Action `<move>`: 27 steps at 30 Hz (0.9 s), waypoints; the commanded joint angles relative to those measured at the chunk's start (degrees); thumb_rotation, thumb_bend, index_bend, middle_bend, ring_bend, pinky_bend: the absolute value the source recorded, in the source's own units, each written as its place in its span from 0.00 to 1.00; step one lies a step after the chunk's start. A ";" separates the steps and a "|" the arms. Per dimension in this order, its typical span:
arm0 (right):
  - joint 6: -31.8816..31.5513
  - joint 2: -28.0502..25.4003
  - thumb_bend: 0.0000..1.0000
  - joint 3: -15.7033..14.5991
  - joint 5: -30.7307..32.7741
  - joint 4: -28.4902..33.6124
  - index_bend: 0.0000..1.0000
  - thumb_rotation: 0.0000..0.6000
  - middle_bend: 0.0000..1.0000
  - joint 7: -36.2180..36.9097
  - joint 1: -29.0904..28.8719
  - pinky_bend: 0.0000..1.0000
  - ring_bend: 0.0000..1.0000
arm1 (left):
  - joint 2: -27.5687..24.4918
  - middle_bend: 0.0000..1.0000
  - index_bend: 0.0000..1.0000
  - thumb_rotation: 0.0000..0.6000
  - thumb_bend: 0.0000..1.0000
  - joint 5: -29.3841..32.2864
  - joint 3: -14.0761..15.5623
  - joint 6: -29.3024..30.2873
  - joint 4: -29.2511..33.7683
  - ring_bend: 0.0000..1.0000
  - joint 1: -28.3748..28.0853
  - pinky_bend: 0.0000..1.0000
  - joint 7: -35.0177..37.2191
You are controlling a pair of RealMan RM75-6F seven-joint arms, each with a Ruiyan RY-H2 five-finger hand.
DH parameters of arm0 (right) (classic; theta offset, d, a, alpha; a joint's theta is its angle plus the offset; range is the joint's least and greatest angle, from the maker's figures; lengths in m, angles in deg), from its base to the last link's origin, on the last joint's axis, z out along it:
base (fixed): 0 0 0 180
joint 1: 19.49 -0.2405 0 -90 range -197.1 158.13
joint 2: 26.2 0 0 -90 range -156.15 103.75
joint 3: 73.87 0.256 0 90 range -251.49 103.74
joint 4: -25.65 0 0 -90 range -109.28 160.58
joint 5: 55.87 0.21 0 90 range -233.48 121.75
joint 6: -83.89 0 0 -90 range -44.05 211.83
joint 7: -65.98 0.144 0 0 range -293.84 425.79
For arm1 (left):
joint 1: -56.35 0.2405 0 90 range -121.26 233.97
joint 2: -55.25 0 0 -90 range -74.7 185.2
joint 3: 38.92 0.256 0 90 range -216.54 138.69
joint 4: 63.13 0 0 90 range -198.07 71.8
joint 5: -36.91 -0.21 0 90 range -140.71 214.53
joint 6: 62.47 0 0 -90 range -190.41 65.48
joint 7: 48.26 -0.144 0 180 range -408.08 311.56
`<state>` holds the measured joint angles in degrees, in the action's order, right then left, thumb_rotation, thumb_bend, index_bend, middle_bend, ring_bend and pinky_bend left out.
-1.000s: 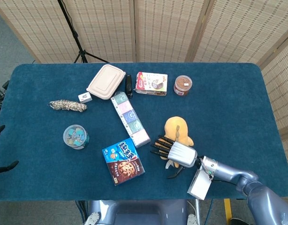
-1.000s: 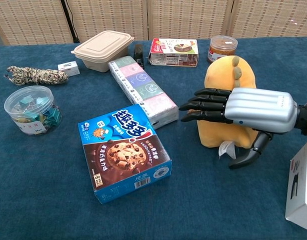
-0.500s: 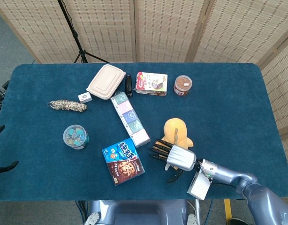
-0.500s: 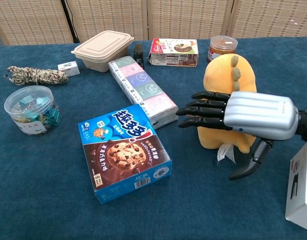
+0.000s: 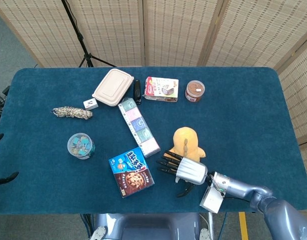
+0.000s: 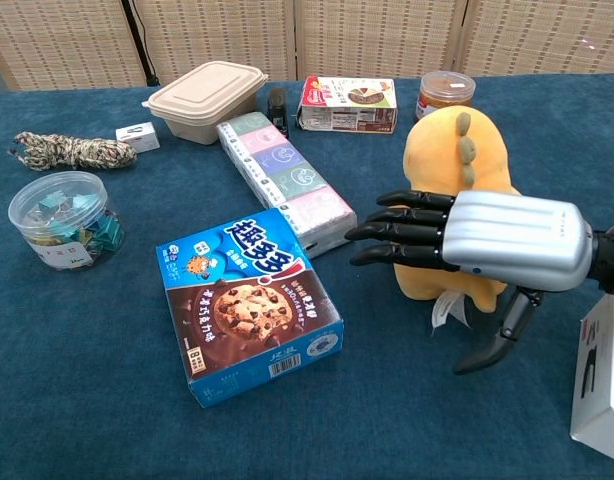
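Note:
My right hand [image 6: 487,240] hovers just in front of a yellow plush toy [image 6: 457,150], fingers stretched out to the left and thumb hanging down, holding nothing. From the head view, the right hand [image 5: 186,171] covers the plush toy's [image 5: 186,141] near side; I cannot tell whether they touch. A blue cookie box [image 6: 249,305] lies to the left of the fingertips. Only dark fingers of my left hand [image 5: 4,178] show at the far left edge, over the table, spread and empty.
A long pack of pastel tissue packets [image 6: 287,180] lies behind the cookie box. Further back are a beige lunch box [image 6: 205,98], a snack box [image 6: 345,104] and a brown jar [image 6: 445,93]. A clear tub [image 6: 59,220] and rope bundle [image 6: 72,151] sit left. A white box [image 6: 602,385] is near right.
My right hand has drawn back toward the table's near edge and slightly left, away from the plush toy, showing more of it. The left hand has barely moved.

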<state>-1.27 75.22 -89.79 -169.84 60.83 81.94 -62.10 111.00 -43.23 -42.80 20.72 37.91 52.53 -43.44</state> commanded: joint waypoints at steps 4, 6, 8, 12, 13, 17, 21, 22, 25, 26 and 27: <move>-0.79 -0.38 0.00 0.22 -0.53 1.63 0.00 0.16 0.00 -2.06 -0.04 0.00 0.00 | -0.01 0.00 0.00 1.00 0.00 -0.10 0.04 0.04 0.01 0.00 0.04 0.00 0.04; -0.85 -0.52 0.00 0.23 -0.70 2.12 0.00 0.18 0.00 -2.60 -0.09 0.00 0.00 | 0.00 0.00 0.00 1.00 0.00 -0.14 0.05 0.05 0.05 0.00 0.04 0.00 0.00; -0.79 -0.68 0.00 0.18 -0.89 2.62 0.00 0.21 0.00 -3.20 -0.11 0.00 0.00 | -0.01 0.00 0.00 1.00 0.00 -0.23 0.08 0.04 0.09 0.00 0.03 0.00 -0.03; -0.52 -0.94 0.00 0.15 -1.10 3.54 0.00 0.22 0.00 -3.98 -0.13 0.00 0.00 | -0.04 0.00 0.00 1.00 0.00 -0.39 0.14 0.18 0.11 0.00 0.12 0.00 0.07; -0.48 -1.02 0.00 0.17 -1.14 3.72 0.00 0.22 0.00 -4.13 -0.15 0.00 0.00 | -0.06 0.00 0.00 1.00 0.00 -0.39 0.14 0.21 0.11 0.00 0.14 0.00 0.12; -0.79 -1.60 0.00 0.50 -1.32 4.96 0.00 0.23 0.00 -4.96 -0.39 0.00 0.00 | -0.19 0.00 0.00 1.00 0.00 -0.51 0.16 0.33 0.07 0.00 0.22 0.00 0.44; -1.77 -3.02 0.00 1.35 -1.38 7.77 0.00 0.23 0.00 -6.35 -0.83 0.00 0.00 | -0.20 0.00 0.00 1.00 0.00 -0.63 0.23 0.25 -0.02 0.00 0.21 0.00 0.55; -2.11 -3.78 0.00 1.70 -1.36 9.17 0.00 0.23 0.00 -6.92 -0.99 0.00 0.00 | -0.18 0.00 0.00 1.00 0.00 -0.67 0.29 0.08 -0.06 0.00 0.15 0.00 0.51; -2.78 -6.38 0.00 2.73 -1.05 13.64 0.00 0.24 0.00 -9.28 -1.15 0.00 0.00 | -0.10 0.00 0.00 1.00 0.00 -0.75 0.50 -0.35 -0.10 0.00 0.02 0.00 0.29; -2.87 -7.37 0.00 3.07 -0.82 15.30 0.00 0.23 0.00 -10.10 -1.09 0.00 0.00 | -0.07 0.00 0.00 1.00 0.00 -0.81 0.55 -0.44 -0.12 0.00 -0.02 0.00 0.22; -2.86 -8.80 0.00 3.54 -0.40 17.65 0.00 0.24 0.00 -11.27 -0.97 0.00 0.00 | -0.04 0.00 0.00 1.00 0.00 -0.90 0.63 -0.54 -0.13 0.00 -0.05 0.00 0.10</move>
<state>-3.61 69.38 -87.48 -170.91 74.13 73.26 -63.05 110.95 -44.10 -42.20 20.21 37.79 52.50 -43.31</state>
